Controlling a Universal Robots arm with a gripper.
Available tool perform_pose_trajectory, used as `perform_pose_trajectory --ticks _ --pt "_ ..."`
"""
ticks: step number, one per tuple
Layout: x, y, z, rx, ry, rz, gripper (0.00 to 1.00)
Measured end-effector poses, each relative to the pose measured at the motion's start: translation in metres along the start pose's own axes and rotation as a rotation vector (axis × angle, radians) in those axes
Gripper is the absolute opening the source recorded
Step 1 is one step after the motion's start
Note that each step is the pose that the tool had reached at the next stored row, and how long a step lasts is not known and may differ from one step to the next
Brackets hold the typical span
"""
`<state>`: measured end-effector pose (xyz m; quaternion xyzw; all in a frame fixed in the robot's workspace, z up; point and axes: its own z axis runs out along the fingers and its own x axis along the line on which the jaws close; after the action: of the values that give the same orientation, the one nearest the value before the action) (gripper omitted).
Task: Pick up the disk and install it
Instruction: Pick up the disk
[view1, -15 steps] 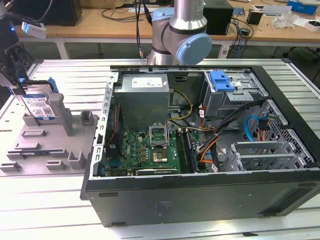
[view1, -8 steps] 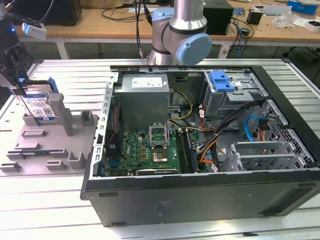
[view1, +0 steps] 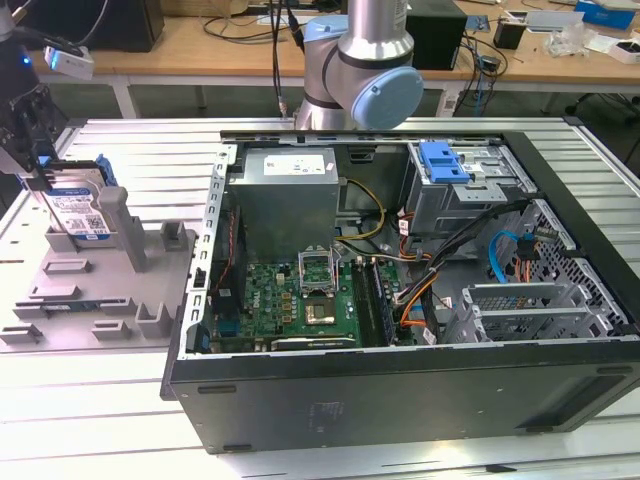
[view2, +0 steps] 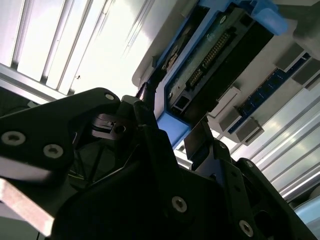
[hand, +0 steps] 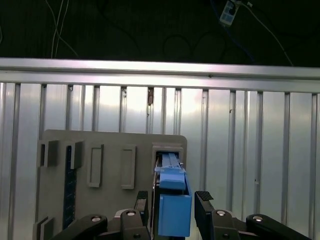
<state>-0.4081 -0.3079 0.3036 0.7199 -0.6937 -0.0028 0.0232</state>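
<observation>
Disk (hand: 174, 216) stands upright, straddled by the spread gripper (hand: 172, 196).

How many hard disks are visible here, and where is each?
1. The disk stands upright in the grey fixture plate at the exterior view's left, under the tool. Others may hide inside the computer case.

The disk (view1: 80, 210) is silver metal with a white-and-blue label and a bright blue frame. The pincer (hand: 172, 202) is black. The fixture plate (view1: 110, 300) is plain grey, the desk (view1: 130, 150) ribbed silver. The computer case (view1: 400, 405) is black, its motherboard (view1: 295, 300) green, and its drive cage (view1: 480, 190) grey with a blue latch (view1: 443, 160).
</observation>
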Motion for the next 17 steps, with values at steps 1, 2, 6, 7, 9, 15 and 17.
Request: perform_pose_trajectory --ticks 1,2,6,7,9,15,17 --pt "-0.0003 0.0003 0.0001 0.0000 -0.0001 0.000 0.50" --pt "-0.0007 0.0010 0.0002 0.0002 0.0000 0.000 0.50" --pt "-0.0010 0.0022 0.0005 0.0000 0.0000 0.000 0.50" --pt "-0.0011 0.0023 0.0006 0.0000 0.0000 0.000 0.50" --pt "-0.0011 0.0024 0.0007 -0.0002 0.0000 0.000 0.50" --pt "-0.0011 0.0023 0.0023 0.0001 0.0000 0.000 0.50" --pt "-0.0012 0.0023 0.0028 0.0000 0.0000 0.000 0.50"
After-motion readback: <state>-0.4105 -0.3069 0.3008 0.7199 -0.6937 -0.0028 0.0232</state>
